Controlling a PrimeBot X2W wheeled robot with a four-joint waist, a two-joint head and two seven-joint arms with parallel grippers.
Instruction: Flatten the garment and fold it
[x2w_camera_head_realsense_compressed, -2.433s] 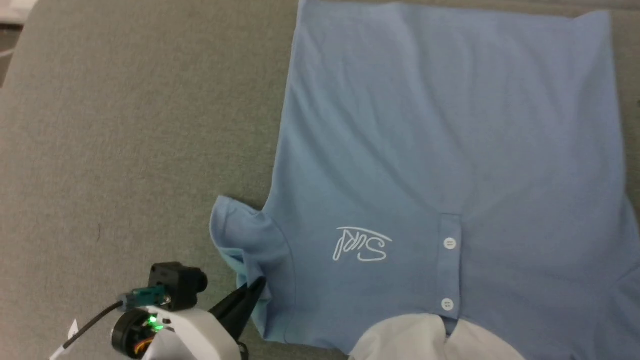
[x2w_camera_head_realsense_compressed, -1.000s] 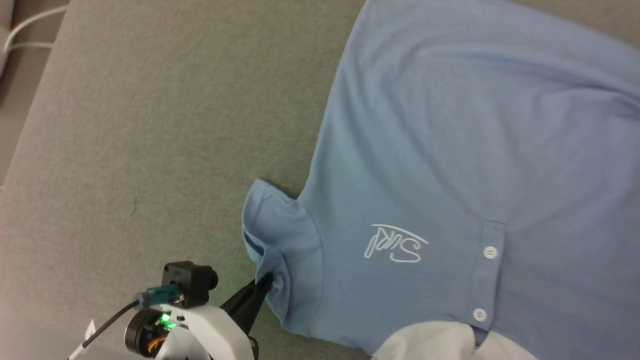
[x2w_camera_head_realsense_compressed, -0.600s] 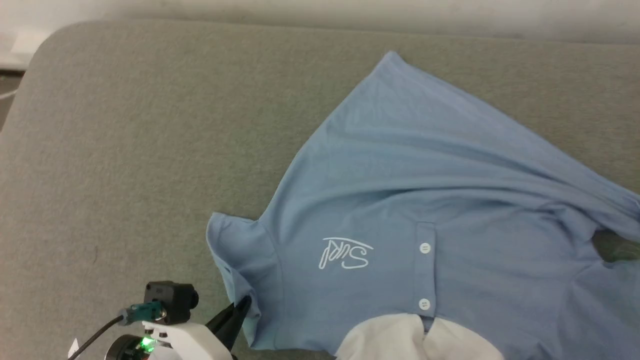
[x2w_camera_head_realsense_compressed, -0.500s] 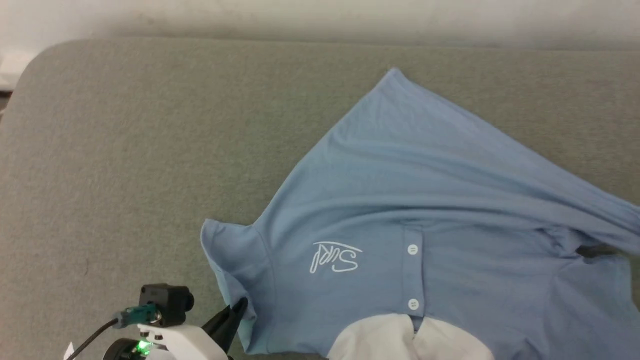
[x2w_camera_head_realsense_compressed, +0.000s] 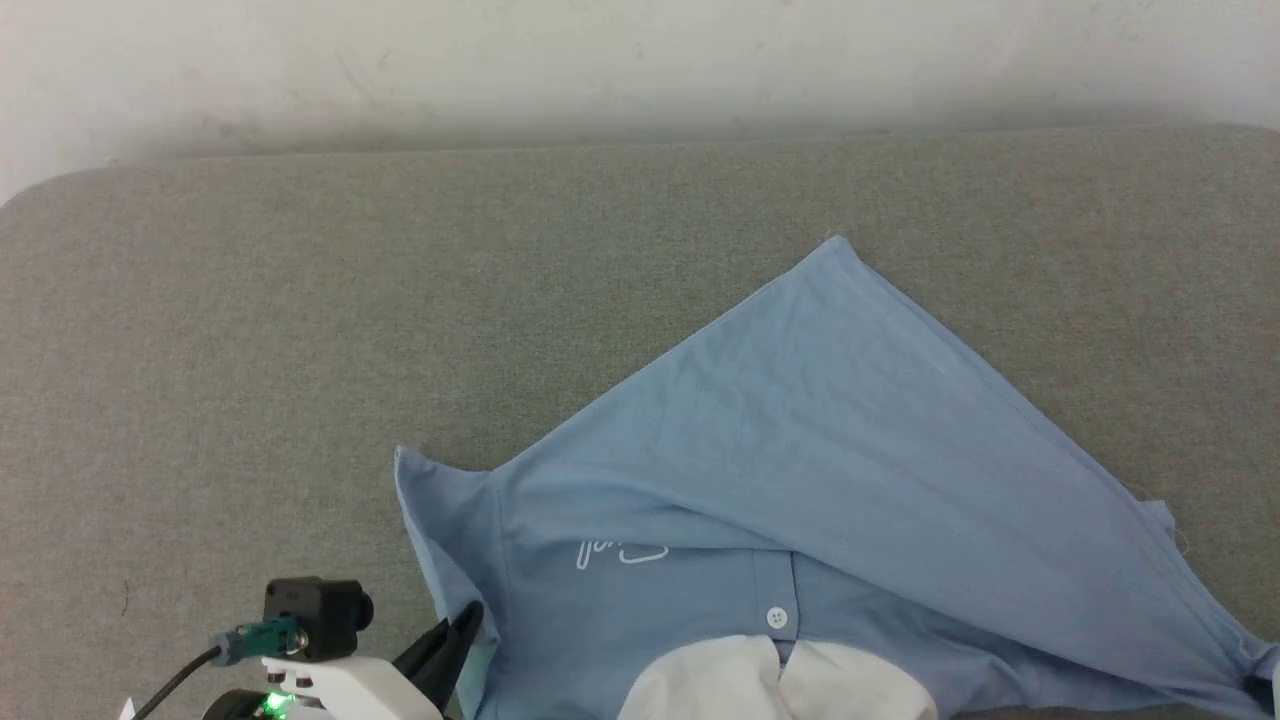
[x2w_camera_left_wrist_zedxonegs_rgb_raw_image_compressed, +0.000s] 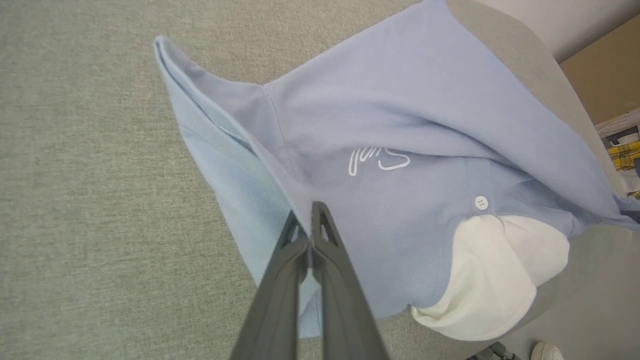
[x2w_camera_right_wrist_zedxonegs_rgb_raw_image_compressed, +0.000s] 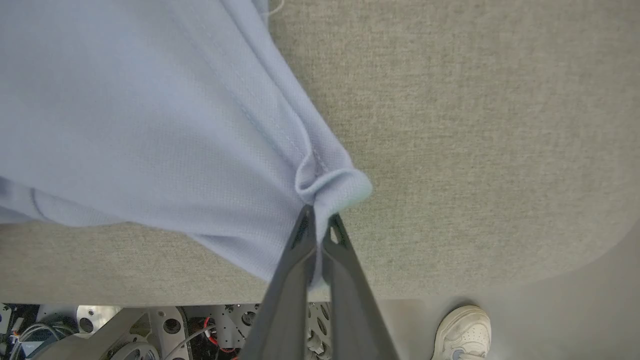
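The only lettering is a white handwritten logo (x2w_camera_head_realsense_compressed: 620, 553) on the chest of the garment (x2w_camera_head_realsense_compressed: 850, 430), a light blue shirt. In the head view it lies toward eight o'clock from the shirt's middle. The shirt's own cloth is folded over its twelve o'clock half (a few loops and strokes remain), so no word can be read. The left wrist view shows the same cut-off script.

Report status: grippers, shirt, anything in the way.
Left gripper shut on garment near the sleeve; right gripper shut on a bunched edge. Garment half folded, far part draped over part of the logo. Person's shoe on floor beside table.
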